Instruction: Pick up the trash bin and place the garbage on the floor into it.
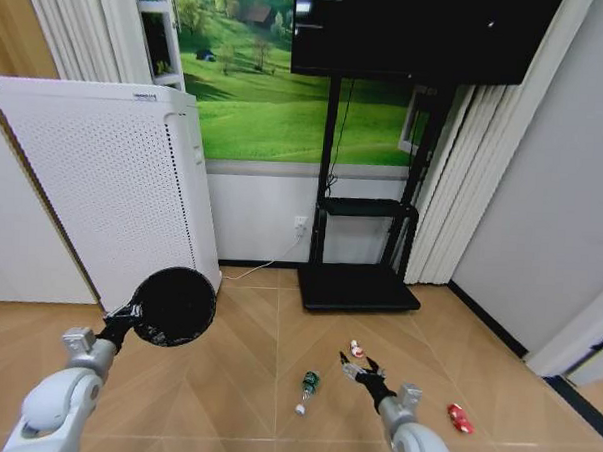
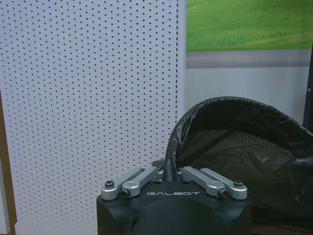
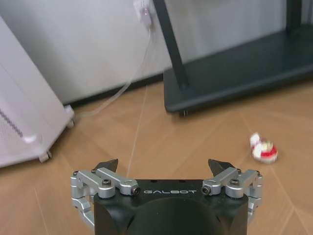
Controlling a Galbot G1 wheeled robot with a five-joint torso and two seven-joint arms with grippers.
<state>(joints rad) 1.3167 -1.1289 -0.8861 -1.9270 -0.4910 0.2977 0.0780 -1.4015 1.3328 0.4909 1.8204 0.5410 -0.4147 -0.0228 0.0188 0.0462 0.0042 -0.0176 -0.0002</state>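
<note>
Right gripper [image 1: 359, 369], fingers spread, hangs over tan parquet floor [image 1: 255, 384] between green white-capped bottle [image 1: 309, 385] and red-white scrap [image 1: 356, 349]. Beyond, left gripper [image 1: 127, 317] pinches the round black mesh bin's [image 1: 175, 306] rim; a thin pinch could slip.

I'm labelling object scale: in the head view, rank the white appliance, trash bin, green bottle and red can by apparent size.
1. White appliance
2. Trash bin, held up nearer the camera, so it looks bigger
3. Green bottle and red can: too alike to rank
</note>
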